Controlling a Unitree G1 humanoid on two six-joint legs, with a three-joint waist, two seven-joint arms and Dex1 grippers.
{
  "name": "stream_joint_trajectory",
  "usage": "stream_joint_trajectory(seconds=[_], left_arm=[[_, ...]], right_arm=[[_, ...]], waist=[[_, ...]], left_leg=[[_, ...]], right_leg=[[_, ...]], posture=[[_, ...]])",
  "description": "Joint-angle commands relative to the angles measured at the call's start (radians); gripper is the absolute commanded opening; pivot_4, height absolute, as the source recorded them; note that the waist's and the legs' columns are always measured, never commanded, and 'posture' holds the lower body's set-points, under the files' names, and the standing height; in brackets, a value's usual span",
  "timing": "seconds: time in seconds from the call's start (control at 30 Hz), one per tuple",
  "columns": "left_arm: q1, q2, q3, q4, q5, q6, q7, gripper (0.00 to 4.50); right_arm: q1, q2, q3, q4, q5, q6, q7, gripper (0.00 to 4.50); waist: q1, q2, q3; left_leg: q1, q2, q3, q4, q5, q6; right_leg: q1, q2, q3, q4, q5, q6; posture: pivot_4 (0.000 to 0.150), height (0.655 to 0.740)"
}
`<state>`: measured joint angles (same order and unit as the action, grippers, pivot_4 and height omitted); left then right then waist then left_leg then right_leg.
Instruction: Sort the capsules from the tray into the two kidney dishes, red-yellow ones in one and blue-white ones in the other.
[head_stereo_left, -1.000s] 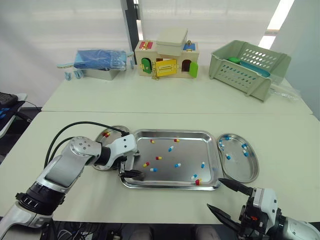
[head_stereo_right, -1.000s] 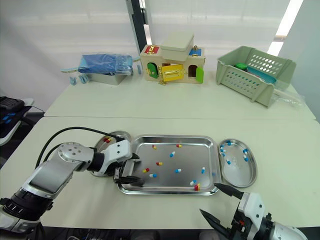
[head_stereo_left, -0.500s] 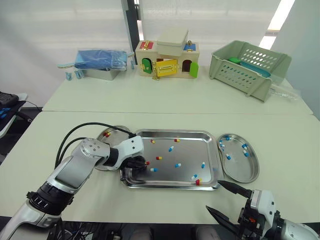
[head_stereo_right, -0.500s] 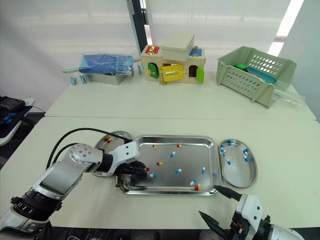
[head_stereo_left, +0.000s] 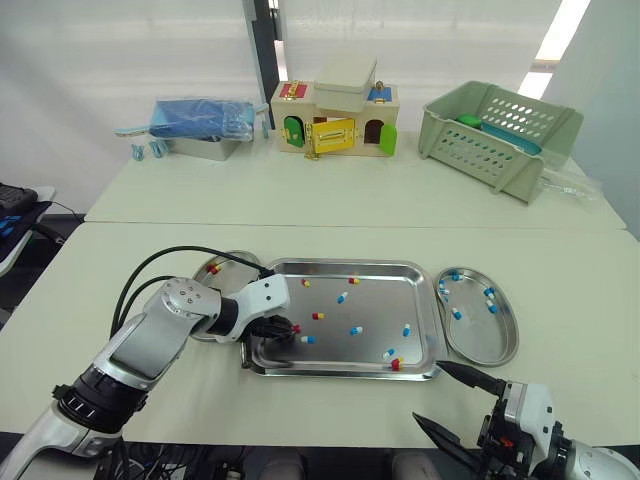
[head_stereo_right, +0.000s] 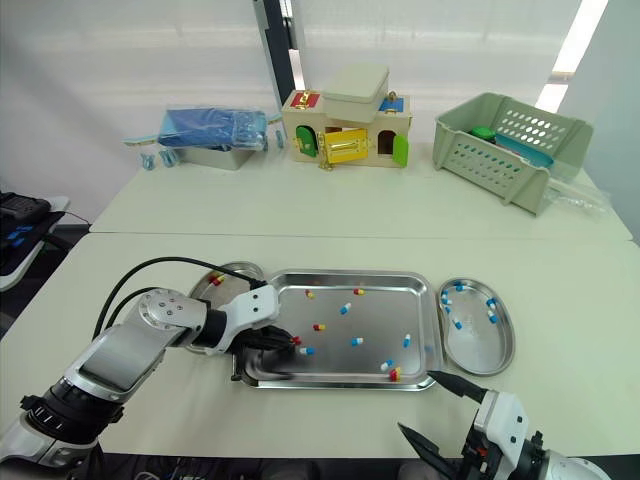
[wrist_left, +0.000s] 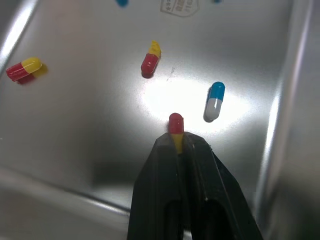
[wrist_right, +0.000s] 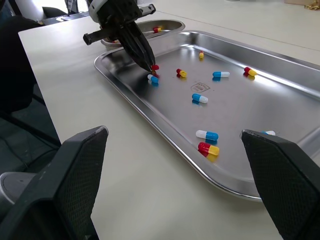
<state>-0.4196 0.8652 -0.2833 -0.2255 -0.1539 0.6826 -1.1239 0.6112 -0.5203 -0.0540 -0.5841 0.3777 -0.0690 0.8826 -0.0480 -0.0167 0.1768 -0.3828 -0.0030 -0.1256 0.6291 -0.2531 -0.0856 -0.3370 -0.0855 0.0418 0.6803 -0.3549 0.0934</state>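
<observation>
A steel tray (head_stereo_left: 345, 264) holds several loose capsules, both red-yellow (head_stereo_left: 317, 316) and blue-white (head_stereo_left: 355, 330). My left gripper (head_stereo_left: 290, 328) reaches into the tray's left part and is shut on a red-yellow capsule (wrist_left: 175, 125), whose red end pokes out past the fingertips (wrist_left: 165, 145). A blue-white capsule (wrist_left: 215, 101) lies just beside it. The left kidney dish (head_stereo_left: 228, 260) holds red-yellow capsules, the right kidney dish (head_stereo_left: 482, 345) blue-white ones. My right gripper (head_stereo_left: 430, 392) hangs open over the table's front part, near the tray's right corner.
On the far table stand a wooden toy house (head_stereo_left: 337, 110), a green plastic basket (head_stereo_left: 498, 125) and a metal box with a blue bag (head_stereo_left: 200, 125). A black cable (head_stereo_left: 170, 258) loops over my left arm.
My left gripper moved right from the tray's left rim into the tray and shut on a red-yellow capsule. The right gripper stayed open and still.
</observation>
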Motion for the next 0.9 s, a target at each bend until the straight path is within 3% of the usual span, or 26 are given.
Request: stream_joint_trajectory(seconds=[0.03, 0.3, 0.9], left_arm=[[-0.024, 0.071, 0.097, -0.012, -0.029, 0.053, -0.007, 0.03], [0.018, 0.189, 0.247, -0.008, -0.092, 0.165, 0.017, 0.03], [0.142, 0.212, 0.309, -0.007, -0.109, 0.202, 0.130, 0.03]], right_arm=[[0.010, -0.010, 0.024, -0.009, 0.014, -0.060, 0.041, 4.50], [-0.061, -0.043, 0.062, 0.075, 0.015, -0.110, 0.114, 4.50], [-0.138, -0.081, 0.091, 0.139, 0.036, -0.129, 0.190, 4.50]], waist=[[-0.001, 0.000, 0.000], [-0.002, 0.000, 0.000], [0.000, -0.001, 0.001]], left_leg=[[0.000, 0.000, 0.000, 0.000, 0.000, 0.000], [0.000, 0.000, 0.000, 0.000, 0.000, 0.000], [0.000, 0.000, 0.000, 0.000, 0.000, 0.000]], right_leg=[[0.000, 0.000, 0.000, 0.000, 0.000, 0.000], [0.000, 0.000, 0.000, 0.000, 0.000, 0.000], [0.000, 0.000, 0.000, 0.000, 0.000, 0.000]], posture=[[0.150, 0.7400], [0.150, 0.7400], [0.150, 0.7400]])
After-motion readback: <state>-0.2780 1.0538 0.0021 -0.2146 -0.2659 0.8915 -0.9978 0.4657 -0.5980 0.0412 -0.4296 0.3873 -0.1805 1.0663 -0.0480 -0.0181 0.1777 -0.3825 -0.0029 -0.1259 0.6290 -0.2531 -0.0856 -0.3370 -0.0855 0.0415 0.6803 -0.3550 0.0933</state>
